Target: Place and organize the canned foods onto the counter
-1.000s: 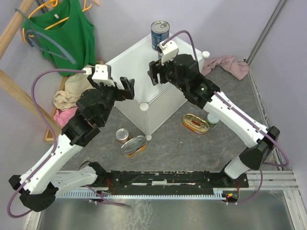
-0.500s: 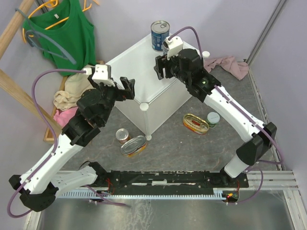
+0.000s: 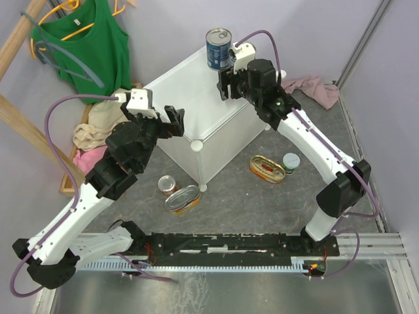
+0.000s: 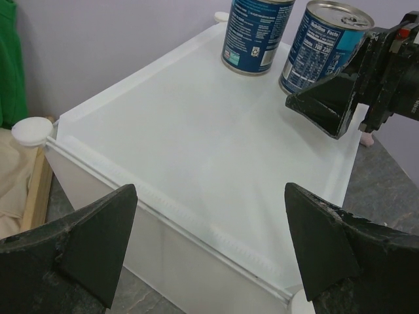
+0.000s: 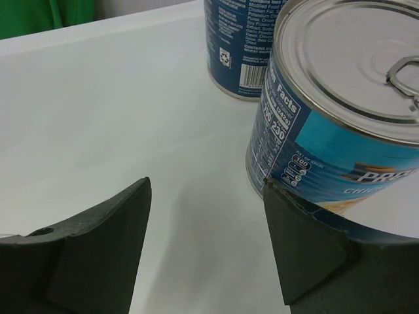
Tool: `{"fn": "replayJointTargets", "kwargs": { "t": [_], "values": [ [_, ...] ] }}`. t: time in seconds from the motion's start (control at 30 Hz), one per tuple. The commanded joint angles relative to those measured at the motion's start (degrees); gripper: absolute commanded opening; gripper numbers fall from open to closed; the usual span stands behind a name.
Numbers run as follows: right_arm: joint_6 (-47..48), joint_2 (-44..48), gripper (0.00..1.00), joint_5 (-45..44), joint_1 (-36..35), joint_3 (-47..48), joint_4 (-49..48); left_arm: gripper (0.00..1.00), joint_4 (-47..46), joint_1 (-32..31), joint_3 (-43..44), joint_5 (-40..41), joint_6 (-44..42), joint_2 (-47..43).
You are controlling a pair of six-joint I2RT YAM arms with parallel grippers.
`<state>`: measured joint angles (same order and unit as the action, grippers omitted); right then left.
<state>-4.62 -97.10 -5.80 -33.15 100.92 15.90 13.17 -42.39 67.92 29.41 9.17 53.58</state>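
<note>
On the white plastic cube table [image 3: 193, 98], our right end effector [image 5: 206, 186], parted and empty, could knock the adjacent tall blue-labelled can [image 5: 327, 150] over.

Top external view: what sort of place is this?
Probably a staged lab cell, not a real home: bare lilac walls, a white panel cabinet as counter, a green top on a wooden rack.

A tall blue-labelled can [image 5: 340, 124] stands upright on the white counter [image 5: 118, 111], just beside the right gripper's [image 5: 206, 242] right finger and outside its jaws. Its twin [image 5: 245, 46] stands just beyond. Well below both grippers, on the floor, lie two oval tins [image 3: 182, 199] [image 3: 267, 169], an orange-red can [image 3: 167, 186] and a green-white can [image 3: 291, 161].
</note>
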Motion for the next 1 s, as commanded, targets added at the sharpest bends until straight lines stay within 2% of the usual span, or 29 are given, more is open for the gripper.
{"fn": "replayJointTargets", "kwargs": {
  "t": [0.0,0.63,0.77,0.97],
  "values": [
    [0.50,-0.44,0.78,-1.41,1.85,3.30,-3.60,1.00,-2.09,0.03,-0.63,0.06,1.47,-0.82],
    [-0.55,0.71,0.78,0.33,5.28,4.03,-2.05,1.00,-1.35,0.03,-1.17,-0.24,2.34,-1.25],
    [-0.71,5.81,0.78,7.47,5.27,0.24,-1.73,1.00,-0.52,-0.01,-0.44,-0.62,2.26,-0.72],
    [-1.95,17.53,0.82,24.13,5.76,-6.92,-0.13,0.99,1.00,0.05,0.53,-1.93,3.47,-0.36]
  ]
}}
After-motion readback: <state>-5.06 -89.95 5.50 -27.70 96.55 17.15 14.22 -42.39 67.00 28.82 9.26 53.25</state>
